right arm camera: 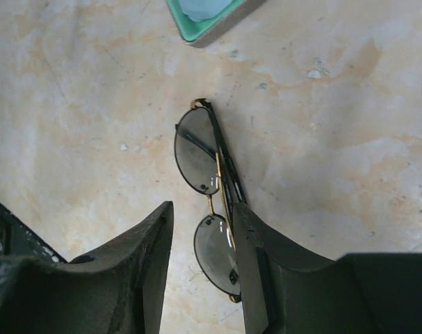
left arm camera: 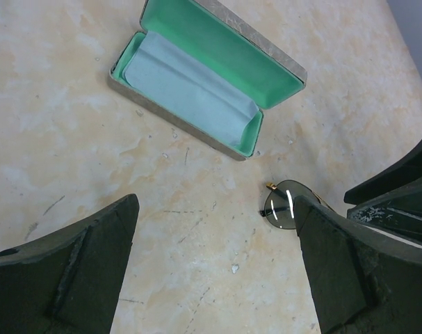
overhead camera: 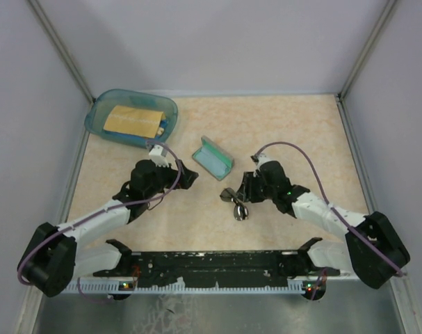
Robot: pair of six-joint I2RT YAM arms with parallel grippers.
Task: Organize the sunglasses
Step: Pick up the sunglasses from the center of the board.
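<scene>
Right pincer [right arm camera: 202,209] low, astride sunglasses [right arm camera: 193,149]; left pincer [left arm camera: 216,202] hovering, spread wide

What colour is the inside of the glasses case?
The case is teal green inside; the left wrist view shows it best.

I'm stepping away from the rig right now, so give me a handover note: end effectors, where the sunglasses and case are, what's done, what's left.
Left end effector: open, empty, hovering above the table near the case.
Right end effector: straddles one lens of the sunglasses; firm grip unclear.
Sunglasses: folded, on the table, outside the open case; cloth lies inside.
Done: nothing stowed.
Left: likely lift sunglasses into case, close it.
</scene>
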